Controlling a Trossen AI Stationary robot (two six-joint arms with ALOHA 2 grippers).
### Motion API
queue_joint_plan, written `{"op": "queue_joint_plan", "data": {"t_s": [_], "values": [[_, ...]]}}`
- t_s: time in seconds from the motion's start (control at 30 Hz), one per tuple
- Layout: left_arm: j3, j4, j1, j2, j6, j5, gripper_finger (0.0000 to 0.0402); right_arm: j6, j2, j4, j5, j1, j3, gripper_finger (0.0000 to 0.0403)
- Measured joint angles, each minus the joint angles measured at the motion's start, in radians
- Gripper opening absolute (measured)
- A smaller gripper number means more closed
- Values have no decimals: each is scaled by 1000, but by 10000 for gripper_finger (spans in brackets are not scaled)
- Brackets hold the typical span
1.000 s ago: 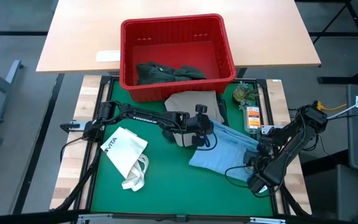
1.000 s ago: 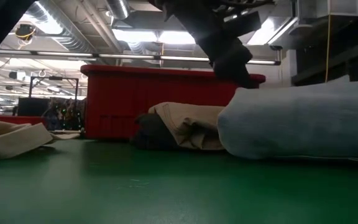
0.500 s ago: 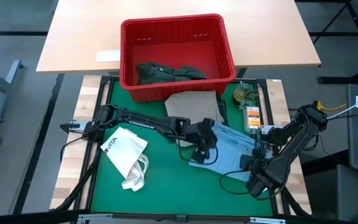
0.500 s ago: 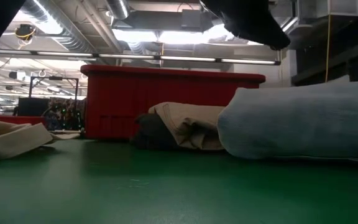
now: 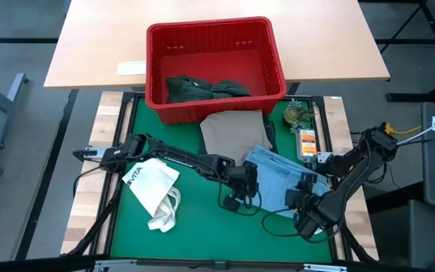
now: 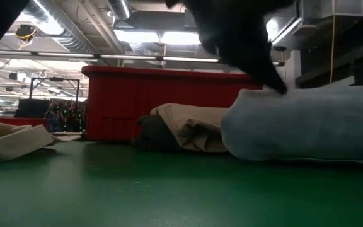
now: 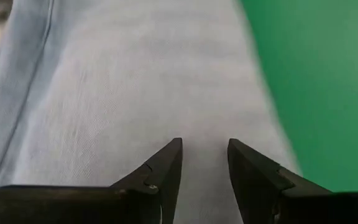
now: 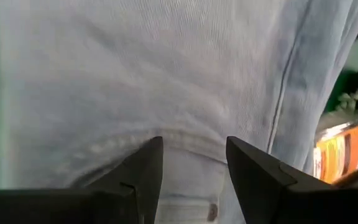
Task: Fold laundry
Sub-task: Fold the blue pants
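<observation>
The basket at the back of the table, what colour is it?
Red. The basket shows best in the high view, with a dark garment lying inside it.

The left gripper (image 5: 242, 198) is held low at the light blue piece (image 5: 278, 181), jaws parted. The right gripper (image 5: 299, 202) is reached over its opposite edge, jaws likewise parted.

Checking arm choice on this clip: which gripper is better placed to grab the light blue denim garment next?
Probably the left. The left gripper hangs open over the light blue denim garment, by its free edge beside bare green mat. The right gripper, also open, faces the waistband.
</observation>
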Motion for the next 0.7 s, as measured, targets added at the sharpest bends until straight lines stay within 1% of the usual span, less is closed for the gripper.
{"op": "queue_joint_plan", "data": {"t_s": [0.13, 0.27, 0.4, 0.53, 0.7], "values": [[0, 30, 38, 59, 1, -10, 125, 72, 0, -2, -56, 0, -79, 175], [1, 54, 77, 117, -2, 0, 125, 121, 0, 7, -140, 0, -152, 175], [3, 52, 97, 122, -6, 5, 125, 129, -1, 65, -183, -1, -211, 175], [3, 56, 101, 123, -7, 4, 125, 128, -1, 95, -190, -1, -229, 175], [3, 58, 89, 123, -7, -8, 125, 125, 0, 64, -207, -1, -204, 175]]}}
